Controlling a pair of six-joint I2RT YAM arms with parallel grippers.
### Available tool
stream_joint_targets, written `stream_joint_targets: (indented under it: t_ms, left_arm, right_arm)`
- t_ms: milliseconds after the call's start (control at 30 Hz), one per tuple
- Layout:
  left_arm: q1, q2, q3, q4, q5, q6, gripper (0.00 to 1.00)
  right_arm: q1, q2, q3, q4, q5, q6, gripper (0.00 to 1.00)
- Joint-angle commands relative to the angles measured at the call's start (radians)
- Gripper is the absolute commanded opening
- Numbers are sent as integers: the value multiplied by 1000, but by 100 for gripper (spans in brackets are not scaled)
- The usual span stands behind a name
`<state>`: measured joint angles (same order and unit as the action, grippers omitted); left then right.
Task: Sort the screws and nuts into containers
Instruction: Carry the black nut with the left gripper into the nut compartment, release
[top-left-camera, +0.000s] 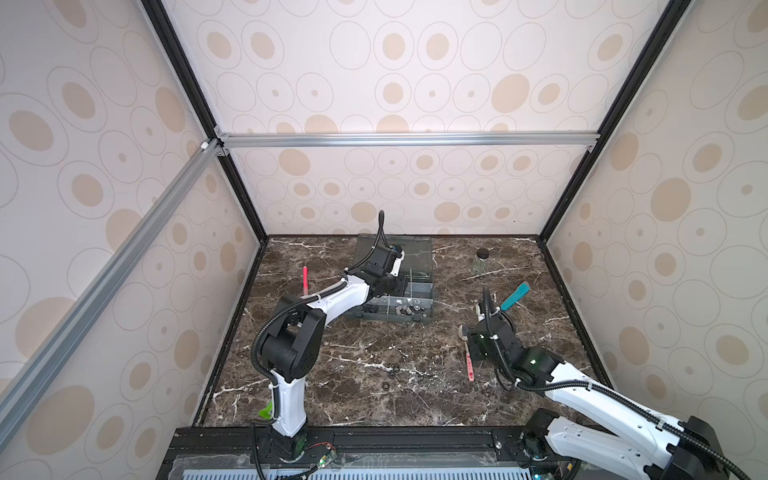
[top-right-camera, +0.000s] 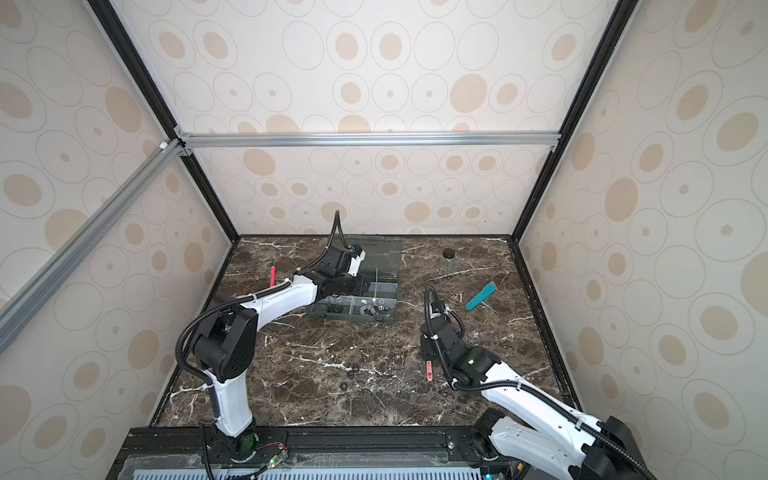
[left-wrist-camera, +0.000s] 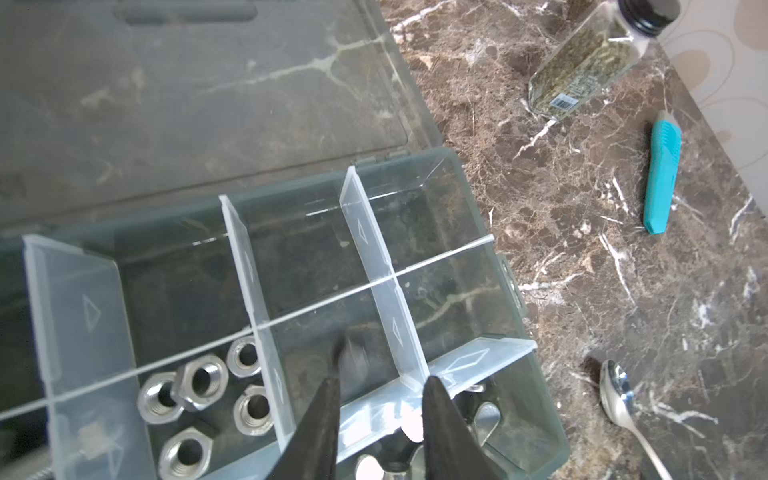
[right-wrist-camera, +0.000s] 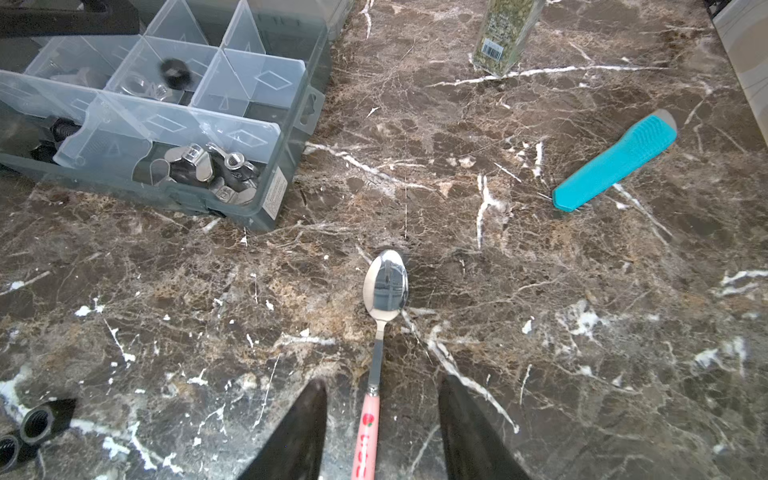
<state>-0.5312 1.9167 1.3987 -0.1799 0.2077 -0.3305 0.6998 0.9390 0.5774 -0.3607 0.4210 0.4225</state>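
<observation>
Nut (left-wrist-camera: 351, 353) drop was judged underway beneath parted left end effector (left-wrist-camera: 382, 378); right end effector (right-wrist-camera: 382, 380) open. Next: loose nuts (top-left-camera: 390, 372), 6 o'clock of box (top-left-camera: 430, 320).

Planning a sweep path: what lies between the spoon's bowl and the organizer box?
Only bare marble table separates spoon and organizer box; the right wrist view shows it.

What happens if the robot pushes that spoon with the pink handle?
The spoon looks like stiff metal, so it probably won't bend. Its polished bowl looks slippery and may slide on the smooth marble table. Lying flat, it likely spins rather than rolls.
</observation>
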Motion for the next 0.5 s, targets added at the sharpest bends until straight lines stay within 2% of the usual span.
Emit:
stream_joint_targets:
  t_ms: [0,467]
  left_arm:
    - [8,-27,12,30,13,-6,36]
    - [17,-124,-81,83,17,-24,37]
  right_arm:
    - [-3,-15,-13,-20,20,16,48]
    - [-3,2,-15,-5,10,16,48]
